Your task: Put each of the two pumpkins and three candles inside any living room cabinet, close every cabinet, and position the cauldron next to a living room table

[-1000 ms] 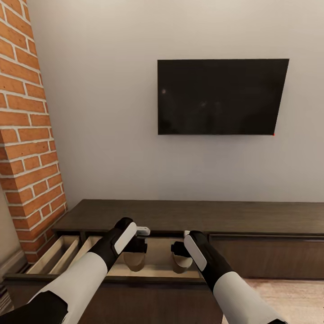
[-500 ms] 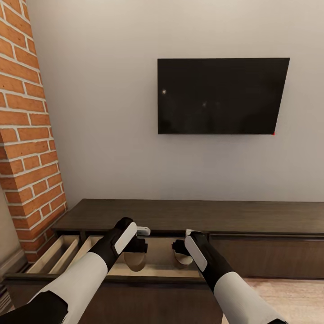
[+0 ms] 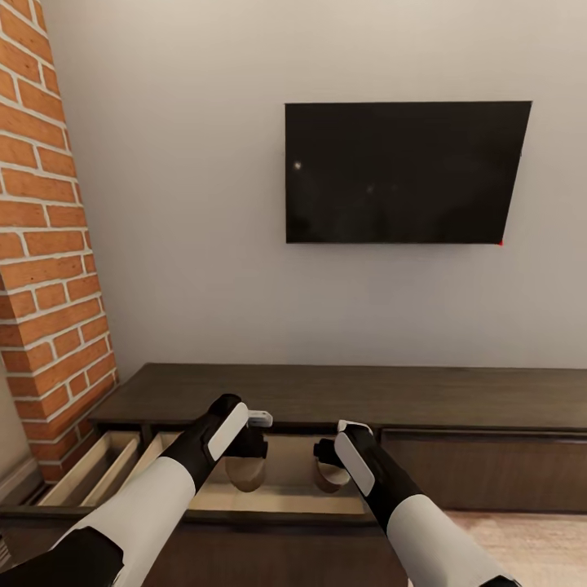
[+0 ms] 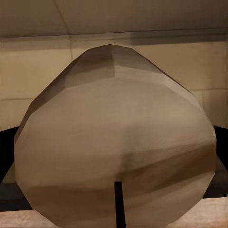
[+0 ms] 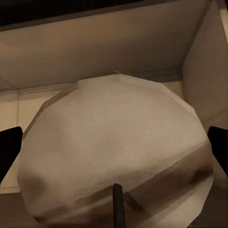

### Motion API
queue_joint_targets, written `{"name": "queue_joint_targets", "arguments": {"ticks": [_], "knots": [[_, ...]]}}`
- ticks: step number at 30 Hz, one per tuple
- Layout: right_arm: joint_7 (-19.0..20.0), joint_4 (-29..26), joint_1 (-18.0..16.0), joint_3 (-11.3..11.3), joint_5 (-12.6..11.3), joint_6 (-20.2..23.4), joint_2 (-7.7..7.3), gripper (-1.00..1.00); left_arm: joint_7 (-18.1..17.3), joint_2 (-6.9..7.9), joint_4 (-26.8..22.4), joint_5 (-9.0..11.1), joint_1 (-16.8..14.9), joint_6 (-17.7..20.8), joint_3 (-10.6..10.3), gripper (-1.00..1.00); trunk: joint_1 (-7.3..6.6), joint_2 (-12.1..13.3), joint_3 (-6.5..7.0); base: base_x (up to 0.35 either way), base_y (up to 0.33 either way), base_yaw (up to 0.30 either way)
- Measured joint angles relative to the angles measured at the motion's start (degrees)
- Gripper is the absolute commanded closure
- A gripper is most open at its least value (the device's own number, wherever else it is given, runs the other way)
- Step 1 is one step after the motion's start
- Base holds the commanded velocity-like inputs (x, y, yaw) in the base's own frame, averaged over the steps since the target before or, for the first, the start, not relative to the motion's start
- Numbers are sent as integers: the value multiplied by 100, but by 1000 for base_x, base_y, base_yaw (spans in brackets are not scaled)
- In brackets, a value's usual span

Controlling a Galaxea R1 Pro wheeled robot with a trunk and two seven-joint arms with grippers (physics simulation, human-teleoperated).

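The long dark-brown cabinet (image 3: 424, 395) stands against the wall, with a pale wooden drawer (image 3: 281, 499) pulled open under my arms. My left gripper (image 3: 246, 458) is shut on a beige candle (image 3: 244, 474), which hangs over the drawer's left half. In the left wrist view the candle (image 4: 114, 142) looms large between the dark fingers (image 4: 5, 154). My right gripper (image 3: 328, 459) is shut on a second candle (image 3: 328, 478) over the drawer's right half. That candle (image 5: 118, 152) sits between black fingers (image 5: 9, 147), above the drawer floor. Pumpkins, cauldron and coffee table are out of view.
A second open drawer (image 3: 90, 473) lies at the cabinet's far left, beside a red brick column (image 3: 49, 269). A black television (image 3: 403, 171) hangs on the grey wall above the cabinet. Pale wood floor (image 3: 530, 546) shows at the lower right.
The camera has shifted slightly, so the whole view moved. My right gripper has edged a little to the right and forward with its candle. The left gripper holds where it was.
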Motion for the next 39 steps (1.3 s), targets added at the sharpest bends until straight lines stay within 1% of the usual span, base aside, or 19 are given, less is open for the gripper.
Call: {"name": "queue_joint_targets", "arguments": {"ticks": [12, 20, 22, 27, 39], "knots": [[1, 2, 0, 0, -5, 9, 1, 100, 16, -1, -2, -6, 0, 2, 0, 100, 0, 0, 0, 150, 0, 0], [1, 2, 0, 0, -6, 8, -2, 100, 35, -1, -46, -10, 0, -4, -2, 100, 1, 0, 0, 27, 0, 0], [1, 2, 0, 0, -10, 8, -2, 100, 39, -1, -56, -6, 0, -7, -29, 100, 1, 0, 0, 4, 0, 0], [0, 3, 1, 0, -15, 11, -6, 100, 42, -3, -67, -2, 1, -7, -159, 100, 14, -6, -111, 1, 0, 0], [1, -5, 1, 0, -31, 17, -7, 100, 28, -9, -70, 0, 1, -10, -193, 100, 45, -22, -377, 0, 0, 0]]}}
